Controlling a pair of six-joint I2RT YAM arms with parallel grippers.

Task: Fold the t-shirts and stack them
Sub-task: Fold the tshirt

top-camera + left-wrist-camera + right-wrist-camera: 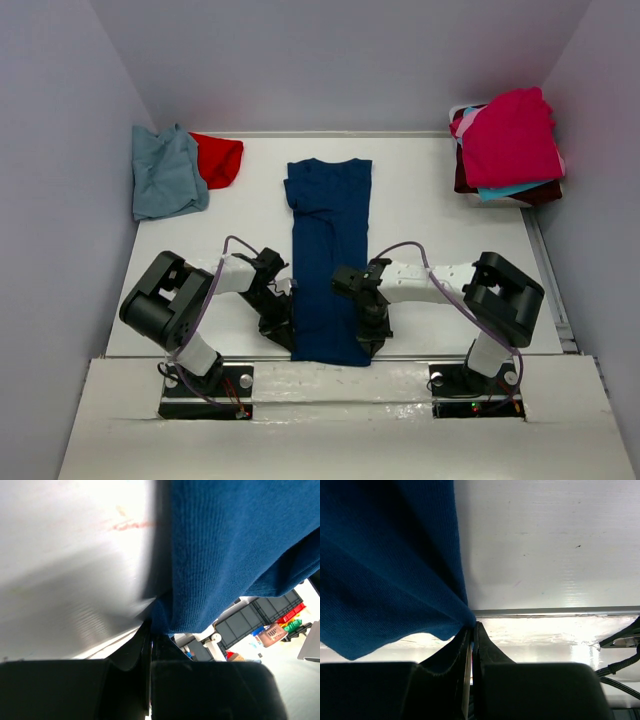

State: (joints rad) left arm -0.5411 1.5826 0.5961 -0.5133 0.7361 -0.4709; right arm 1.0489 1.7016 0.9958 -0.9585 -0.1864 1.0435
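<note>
Navy t-shirt [330,230]: folded lengthwise into a narrow strip, laid down the middle of the surface [430,200], collar end far, hem end at the near edge between the 2 arms. No print showing on the upper face.

Near-left hem corner pinched in left jaws; left wrist view shows the 2 fingers pressed together with navy cloth [225,540] bunched at the tips, no gap between them. Near-right hem corner pinched the same way in right jaws; right wrist view shows cloth [385,570] gathered to a point at the closed tips, hem edge drooping to the left of them.

Left arm [235,275] and right arm [420,280] both reach inward from their bases, low over the surface, 1 on each side of the strip.

Far-left corner: blue-grey t-shirt [165,175], crumpled, with red t-shirt [218,158] just beside it on the right, touching, partly tucked under it.

Far-right corner: loose pile, well apart from the navy strip. Magenta t-shirt [510,135] on top, turquoise t-shirt [505,190] edge and maroon t-shirt [542,193] showing beneath.
</note>
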